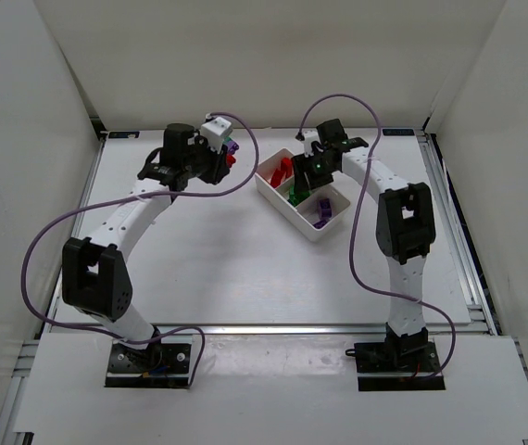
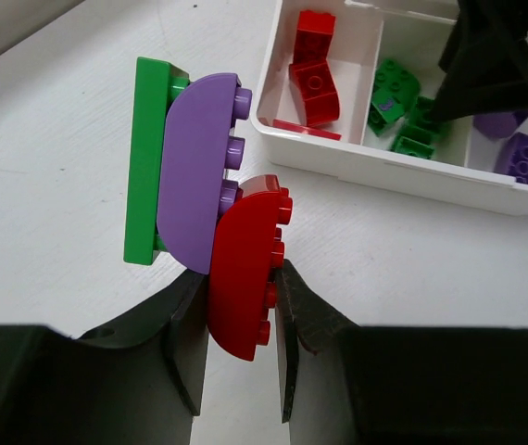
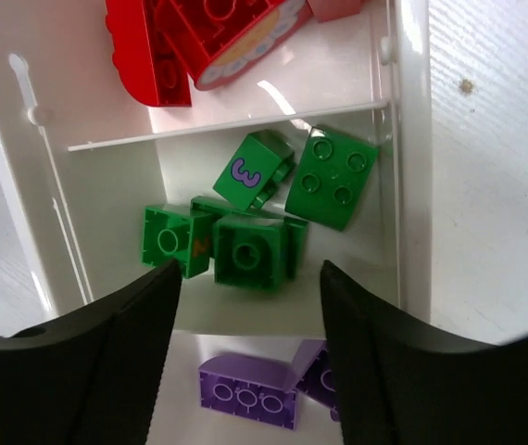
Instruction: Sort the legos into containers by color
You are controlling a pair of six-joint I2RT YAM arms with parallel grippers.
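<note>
The left gripper (image 2: 239, 306) is clenched on a red curved brick (image 2: 245, 269), its fingers pressing the brick's curved back and its studded face. That brick is stuck to a purple curved brick (image 2: 194, 171), which is in turn snapped onto a green plate (image 2: 145, 158). The three are held as one clump over the table (image 2: 51, 111), near the red end of the white tray (image 2: 384, 176) but apart from it.

The right gripper (image 3: 245, 269) hangs released, jaws spread with nothing between them, directly over the tray's middle compartment. Loose green bricks (image 3: 250, 250) lie there, one of them bearing a purple "3" (image 3: 245, 171). Red bricks (image 3: 199, 37) fill the compartment at one end and purple bricks (image 3: 245, 394) the one at the other. The tray sits slanted just right of the table's middle, toward the back.
</note>
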